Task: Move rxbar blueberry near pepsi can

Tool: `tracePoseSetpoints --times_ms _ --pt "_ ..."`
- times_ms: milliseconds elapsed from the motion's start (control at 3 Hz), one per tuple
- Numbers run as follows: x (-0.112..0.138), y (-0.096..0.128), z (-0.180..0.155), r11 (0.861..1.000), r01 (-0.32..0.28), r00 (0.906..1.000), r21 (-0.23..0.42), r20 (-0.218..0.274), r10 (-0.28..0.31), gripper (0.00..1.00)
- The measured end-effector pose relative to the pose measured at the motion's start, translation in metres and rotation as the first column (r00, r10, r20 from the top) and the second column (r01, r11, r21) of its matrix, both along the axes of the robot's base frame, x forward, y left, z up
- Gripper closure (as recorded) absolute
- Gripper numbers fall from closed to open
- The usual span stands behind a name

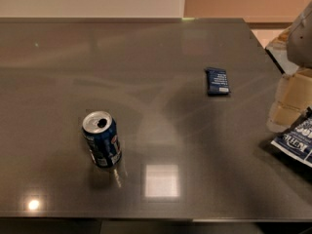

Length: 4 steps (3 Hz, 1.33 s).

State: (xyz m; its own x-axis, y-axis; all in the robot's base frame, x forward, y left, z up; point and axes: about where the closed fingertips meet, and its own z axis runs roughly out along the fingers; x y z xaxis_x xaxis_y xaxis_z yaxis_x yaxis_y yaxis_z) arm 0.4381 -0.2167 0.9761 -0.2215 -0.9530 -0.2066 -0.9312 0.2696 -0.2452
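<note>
Clearly, nothing is done yet: the rxbar blueberry [217, 81] lies flat on the table [146, 57], well apart from the upright pepsi can [101, 139]. The gripper [291, 99] hangs at the right edge; whether it is wide or narrow cannot be told.

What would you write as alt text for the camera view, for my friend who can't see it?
A dark blue rxbar blueberry lies flat on a grey table, well apart from an upright pepsi can at front left. The gripper is at the right edge, next to a chip bag.
</note>
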Motion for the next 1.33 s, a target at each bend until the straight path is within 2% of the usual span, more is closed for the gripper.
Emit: tracePoseSetpoints --times_ms 667,1000,1333 --pt "0.003 0.000 0.002 1.000 0.008 0.9999 0.002 0.008 -0.008 0.00" --pt "0.033 0.001 -0.001 0.998 0.045 0.9985 0.049 0.029 -0.046 0.00" --pt "0.048 0.001 -0.004 0.996 0.065 0.9973 0.068 0.031 -0.067 0.00"
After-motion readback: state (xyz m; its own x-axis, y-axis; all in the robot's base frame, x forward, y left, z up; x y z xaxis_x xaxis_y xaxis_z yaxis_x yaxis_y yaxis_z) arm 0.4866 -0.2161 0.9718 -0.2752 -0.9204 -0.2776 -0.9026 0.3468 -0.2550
